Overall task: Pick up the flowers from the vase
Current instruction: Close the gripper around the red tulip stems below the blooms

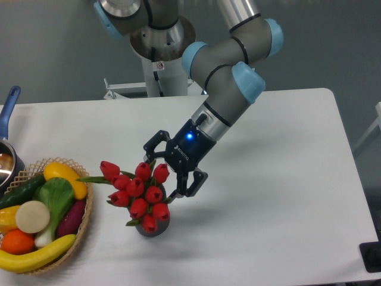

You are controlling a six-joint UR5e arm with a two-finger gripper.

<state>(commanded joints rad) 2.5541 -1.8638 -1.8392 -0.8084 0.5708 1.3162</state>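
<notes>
Camera view, fixed, looking down on white table (268, 196). Arm reaches in from top centre; gripper (164, 170) w/ blue light on its body sits at upper-right edge of the flowers (138, 189). Fingers spread wide: one fingertip behind the topmost buds, the other (181, 192) just right of the bunch, at bud level. Contact btw. fingers and buds prob. not made, though overlap makes this hard to judge. Flowers: red tulip buds w/ green leaves, standing in the vase (153, 227); bunch leans up and left, one leaf pointing toward the basket (83, 221). Vase: small, dark grey, upright on table, front-centre, mostly hidden by the buds. Basket: wicker, at left edge, well apart from vase, holds toy produce incl. banana (33, 257), yellow pepper, cucumber, orange, aubergine. Pan (8, 143) w/ blue handle, far left, partly cut off by frame edge.
</notes>
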